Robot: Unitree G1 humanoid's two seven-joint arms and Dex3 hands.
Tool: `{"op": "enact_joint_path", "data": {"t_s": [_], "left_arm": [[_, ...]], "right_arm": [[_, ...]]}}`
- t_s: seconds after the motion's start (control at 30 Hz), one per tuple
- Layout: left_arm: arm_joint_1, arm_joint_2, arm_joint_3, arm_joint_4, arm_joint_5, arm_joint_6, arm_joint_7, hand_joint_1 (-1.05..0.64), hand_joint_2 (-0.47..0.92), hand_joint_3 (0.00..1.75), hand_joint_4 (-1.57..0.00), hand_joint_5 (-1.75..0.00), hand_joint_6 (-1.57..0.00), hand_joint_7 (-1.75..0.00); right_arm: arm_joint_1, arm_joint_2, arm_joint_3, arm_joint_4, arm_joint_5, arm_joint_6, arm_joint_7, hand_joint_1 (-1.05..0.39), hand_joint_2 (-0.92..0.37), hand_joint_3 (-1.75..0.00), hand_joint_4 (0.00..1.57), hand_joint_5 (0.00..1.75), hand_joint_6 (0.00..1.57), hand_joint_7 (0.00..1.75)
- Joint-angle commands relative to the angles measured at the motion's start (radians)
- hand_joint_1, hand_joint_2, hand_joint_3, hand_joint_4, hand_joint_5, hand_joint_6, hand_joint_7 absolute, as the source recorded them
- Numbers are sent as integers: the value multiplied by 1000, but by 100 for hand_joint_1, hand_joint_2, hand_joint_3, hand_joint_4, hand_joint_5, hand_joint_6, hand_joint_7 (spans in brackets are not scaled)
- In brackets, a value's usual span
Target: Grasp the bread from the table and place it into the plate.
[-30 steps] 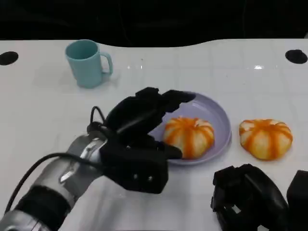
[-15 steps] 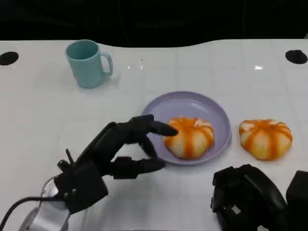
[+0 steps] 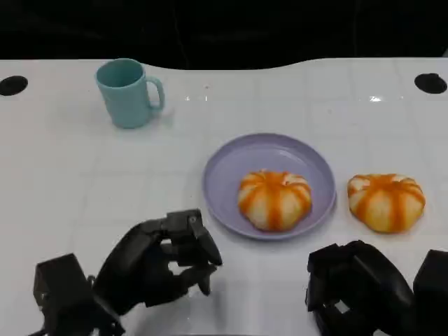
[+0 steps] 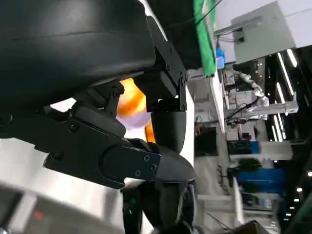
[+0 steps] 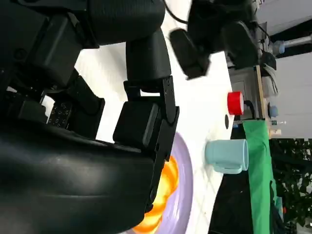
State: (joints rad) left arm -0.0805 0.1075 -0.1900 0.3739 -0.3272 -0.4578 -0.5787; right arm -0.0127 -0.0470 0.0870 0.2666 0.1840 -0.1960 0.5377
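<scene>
White table [image 3: 63, 175], 1 bread [image 3: 274, 199] in plate [image 3: 225, 166], 1 beside.

Plate [image 3: 231, 162]: round, lilac, flat on table, upright. Bread [image 3: 274, 199]: round bun, orange w/ pale stripes, sits on plate, toward near-right rim. 2nd bread [image 3: 386, 201]: same look, on table just right of plate, not touching.

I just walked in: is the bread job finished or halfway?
One orange-striped round bread already sits in the lilac plate. A second striped bread lies on the white table beside it. The left hand and right hand hold nothing.
</scene>
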Motion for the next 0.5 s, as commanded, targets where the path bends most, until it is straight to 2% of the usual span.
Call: {"op": "enact_joint_path", "data": {"t_s": [0.03, 0.17, 0.2, 0.3, 0.5], "left_arm": [[62, 3, 34, -69, -64, 104, -55, -79, 92, 23, -85, -175, -79, -147], [91, -5, 53, -100, -82, 158, -87, -79, 92, 24, -87, -175, -80, -151], [96, -6, 57, -103, -81, 163, -94, -77, 92, 24, -89, -175, -78, -159], [101, -12, 70, -102, -83, 176, -112, -75, 92, 24, -92, -175, -77, -169], [100, -29, 96, -100, -100, 232, -142, -75, 91, 21, -95, -175, -77, -173]], "right_arm": [[21, -18, 4, -32, -8, 8, -8, -105, -7, -135, 154, 130, 157, 103], [22, -17, 5, -21, 2, -10, 5, -105, -9, -134, 154, 130, 157, 102], [21, -17, 4, -17, 7, -12, 11, -105, -8, -133, 155, 129, 157, 100], [18, -16, -2, -12, 16, -10, 19, -105, -7, -132, 156, 128, 157, 98], [12, -20, -2, -12, -6, -11, 2, -105, -7, -132, 155, 128, 157, 99]]}}
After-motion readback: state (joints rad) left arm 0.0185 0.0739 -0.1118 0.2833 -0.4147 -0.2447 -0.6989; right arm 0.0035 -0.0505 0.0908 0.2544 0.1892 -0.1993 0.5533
